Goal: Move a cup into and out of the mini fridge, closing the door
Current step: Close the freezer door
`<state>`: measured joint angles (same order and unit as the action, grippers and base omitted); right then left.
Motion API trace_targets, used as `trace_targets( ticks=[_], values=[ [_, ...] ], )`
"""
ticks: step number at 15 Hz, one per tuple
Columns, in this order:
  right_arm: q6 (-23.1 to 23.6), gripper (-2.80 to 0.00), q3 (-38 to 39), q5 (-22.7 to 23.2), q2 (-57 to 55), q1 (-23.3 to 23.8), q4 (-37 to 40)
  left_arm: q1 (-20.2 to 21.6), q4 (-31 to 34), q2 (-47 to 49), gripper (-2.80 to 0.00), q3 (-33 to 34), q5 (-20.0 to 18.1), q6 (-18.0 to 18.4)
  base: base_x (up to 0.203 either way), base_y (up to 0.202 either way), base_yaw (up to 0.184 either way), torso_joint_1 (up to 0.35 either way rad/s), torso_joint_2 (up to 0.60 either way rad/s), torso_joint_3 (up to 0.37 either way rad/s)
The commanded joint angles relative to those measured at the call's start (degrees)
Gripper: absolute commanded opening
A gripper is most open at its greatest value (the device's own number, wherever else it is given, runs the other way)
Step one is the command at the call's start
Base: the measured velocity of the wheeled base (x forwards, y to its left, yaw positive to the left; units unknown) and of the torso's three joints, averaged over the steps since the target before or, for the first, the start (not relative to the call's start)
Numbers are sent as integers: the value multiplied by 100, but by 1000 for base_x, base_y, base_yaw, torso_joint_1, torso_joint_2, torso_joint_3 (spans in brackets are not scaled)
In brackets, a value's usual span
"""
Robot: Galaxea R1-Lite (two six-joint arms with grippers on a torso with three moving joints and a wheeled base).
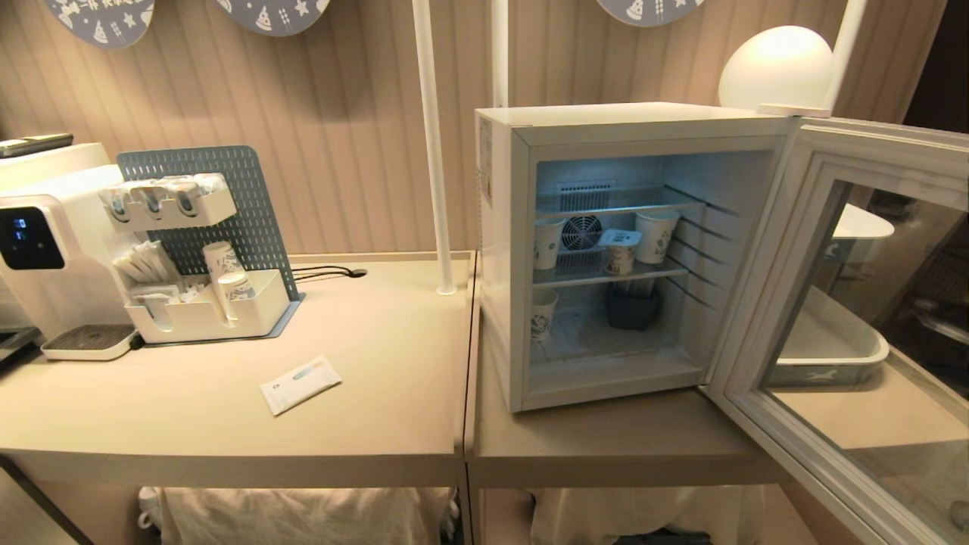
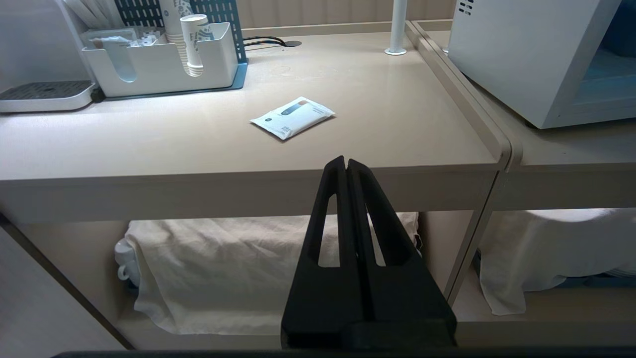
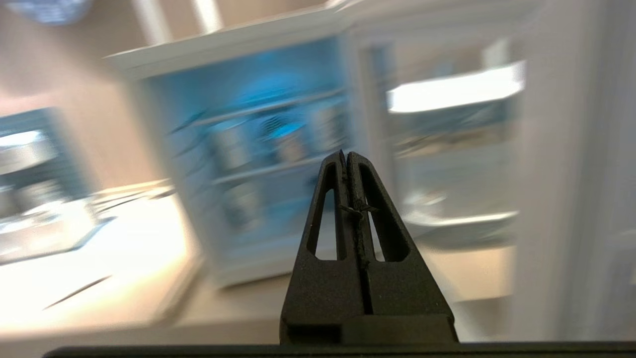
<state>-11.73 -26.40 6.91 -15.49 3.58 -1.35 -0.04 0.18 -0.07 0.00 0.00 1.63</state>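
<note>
With its fingers pressed flat together and nothing between them, the right gripper [image 3: 346, 158] points at the open fridge [image 3: 238, 164] from in front of the counter, clear of it. Its wrist view is smeared with blur. Straight beyond the tips sits the middle wire shelf; the swung-out door [image 3: 447, 149] lies off to the gripper's right.

Cup [image 1: 620, 251]: on the middle shelf, roughly centre, upright, foil lid on, before the rear fan [image 1: 581, 232]. Paper cups [image 1: 655, 235] flank it on that shelf, each a little apart from it; one more stands on the fridge floor at left, near a dark bin [image 1: 632, 306].

Door seen from the head: wide open, hinged on the fridge's right side, glass showing a white tray [image 1: 833, 344] behind.

Left gripper [image 2: 346, 161]: clenched, empty, hanging below the front edge of the left table [image 2: 149, 149], well away from the fridge. Beyond its tips a flat white packet [image 2: 292, 117] lies on the tabletop; farther back, a white organiser [image 2: 159, 67] with cups and a drinks machine [image 1: 45, 250].
</note>
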Motion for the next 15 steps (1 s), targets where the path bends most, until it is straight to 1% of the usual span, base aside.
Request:
trace_targets(
  ticks=[1, 2, 3, 4, 5, 6, 7, 8, 9, 10, 11, 12, 14, 15],
  values=[
    [-184, -280, -40, 541, 273, -155, 617, 3, -1, 7, -280, 9, 0, 0, 0, 0, 0, 0, 0, 0],
    [-217, -280, -47, 751, 544, -252, 923, 1, -1, 7, -280, 9, 0, 4, 0, 0, 0, 0, 0, 0],
    [-222, -280, 24, 839, 834, -288, 1055, -5, -1, 7, -280, 9, 0, 4, 0, 0, 0, 0, 0, 0],
    [-200, -280, 170, 898, 1111, -309, 1118, 3, -1, 7, -280, 9, 0, -4, 0, 0, 0, 0, 0, 0],
    [-66, -280, 523, 886, 1415, -320, 1097, -5, -1, 7, -280, 9, 0, -5, 0, 0, 0, 0, 0, 0],
    [135, -280, 1074, 762, 1534, -324, 929, -1, -4, 7, -280, 9, 0, 3, 0, 0, 0, 0, 0, 0],
    [332, -280, 1668, 596, 1538, -327, 593, -5, -2, 7, -280, 9, 0, -4, 0, 0, 0, 0, 0, 0],
    [564, -280, 2247, 416, 1539, -329, 94, -3, -6, 7, -280, 9, 0, -4, 0, 0, 0, 0, 0, 0],
    [735, -280, 2595, 191, 1540, -330, -83, -5, -1, 7, -280, 9, 0, -4, 0, 0, 0, 0, 0, 0],
    [935, -280, 2711, -165, 1543, -333, -28, -1, -9, 7, -280, 9, 0, -1, 0, 0, 0, 0, 0, 0],
    [1343, -280, 2625, -537, 1535, -338, 259, 4, -1, 7, -280, 9, 0, 4, 0, 0, 0, 0, 0, 0],
    [1480, -280, 2558, -653, 1524, -340, 411, -3, -9, 7, -280, 9, 0, 4, 0, 0, 0, 0, 0, 0],
    [1322, -280, 2569, -681, 1529, -341, 391, 4, -9, 7, -280, 9, 0, -4, 0, 0, 0, 0, 0, 0],
    [1322, -280, 2570, -691, 1532, -341, 381, 3, -9, 7, -280, 9, 0, 0, 0, 0, 0, 0, 0, 0]
  ],
)
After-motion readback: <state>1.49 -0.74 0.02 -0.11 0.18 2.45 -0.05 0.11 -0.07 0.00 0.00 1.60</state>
